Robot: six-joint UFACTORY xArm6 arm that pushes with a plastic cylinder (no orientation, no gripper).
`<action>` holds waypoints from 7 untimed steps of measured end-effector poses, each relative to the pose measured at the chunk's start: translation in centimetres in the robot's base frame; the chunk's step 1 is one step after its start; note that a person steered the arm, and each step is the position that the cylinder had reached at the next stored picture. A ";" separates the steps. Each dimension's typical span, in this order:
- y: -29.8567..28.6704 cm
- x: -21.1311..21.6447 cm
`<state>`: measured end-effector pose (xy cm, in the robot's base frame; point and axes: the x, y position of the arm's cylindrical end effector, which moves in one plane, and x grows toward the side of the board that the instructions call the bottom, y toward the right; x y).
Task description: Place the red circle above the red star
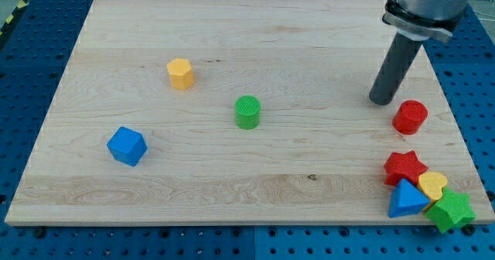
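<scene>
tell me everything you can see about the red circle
The red circle is a short red cylinder with a ribbed top, standing upright on the wooden board near the view's right edge. Nothing touches it: my tip stands just to its left, and the red star lies below it.

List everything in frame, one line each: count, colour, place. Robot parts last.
red circle: 1, red, right side, just right of my tip
red star: 1, red, lower right, below the red circle
blue triangle: 1, blue, lower-right cluster
yellow heart: 1, yellow, lower-right cluster
green star: 1, green, bottom-right corner
green cylinder: 1, green, centre
yellow hexagon: 1, yellow, upper left
blue cube: 1, blue, lower left
board: 1, light wood, on blue perforated table
my tip: 1, dark rod end, left of the red circle, small gap
</scene>
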<state>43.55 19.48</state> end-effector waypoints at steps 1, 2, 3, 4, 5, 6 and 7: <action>0.8 -1.9; 3.8 -1.5; 6.1 1.0; 6.8 4.1; 6.6 4.6; 6.5 4.0; 6.6 1.9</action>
<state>45.50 26.08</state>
